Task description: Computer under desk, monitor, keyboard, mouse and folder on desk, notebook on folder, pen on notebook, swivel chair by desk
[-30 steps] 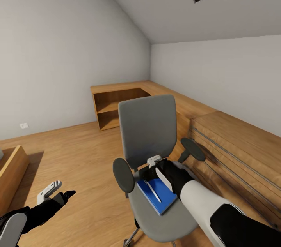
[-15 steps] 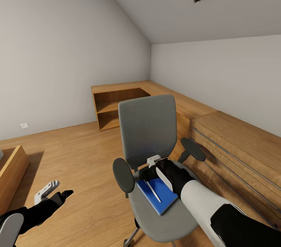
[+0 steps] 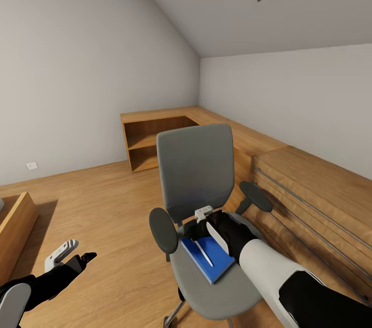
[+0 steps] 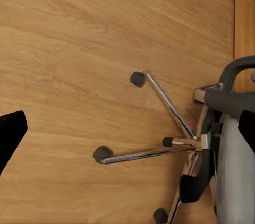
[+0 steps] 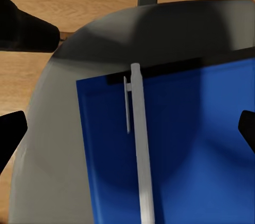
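Little has changed: our right gripper stays spread wide above the slim grey pen on the blue notebook, nothing grasped yet

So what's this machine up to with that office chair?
The robot is reaching its right hand down over the grey swivel chair, just above a blue folder or notebook lying on the seat with a white pen resting on top. The hand's fingers are spread open and nothing is gripped yet. Its left hand hangs open off to the side above the wooden floor, holding nothing. A wooden shelf unit stands against the wall behind.
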